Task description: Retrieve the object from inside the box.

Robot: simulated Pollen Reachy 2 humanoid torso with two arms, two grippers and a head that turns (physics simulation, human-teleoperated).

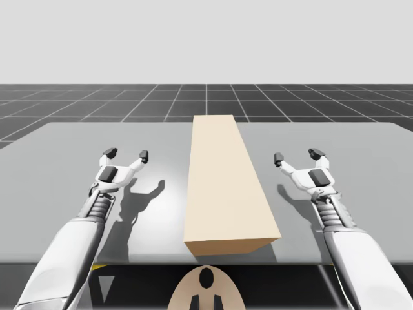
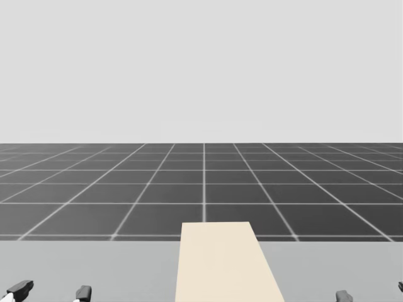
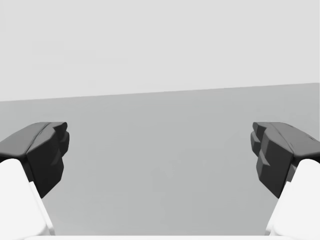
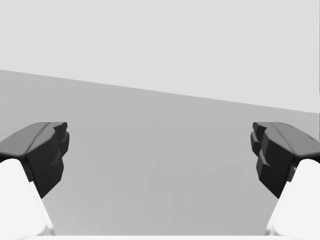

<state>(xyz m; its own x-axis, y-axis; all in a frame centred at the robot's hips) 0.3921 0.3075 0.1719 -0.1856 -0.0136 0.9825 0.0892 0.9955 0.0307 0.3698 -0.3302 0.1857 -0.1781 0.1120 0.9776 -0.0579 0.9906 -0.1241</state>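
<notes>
A long tan box lies lengthwise down the middle of the grey table, its top closed; whatever is inside it is hidden. In the head view the box's far end shows. My left gripper hovers open to the left of the box, nothing between its fingers. My right gripper hovers open to the right of the box, likewise with nothing in it. Both wrist views look along open grippers, left and right, over bare table surface. Dark fingertips peek in at the head view's lower edge.
The table's far edge lies beyond the grippers, with a dark gridded floor behind it. Bare table surface stretches on both sides of the box.
</notes>
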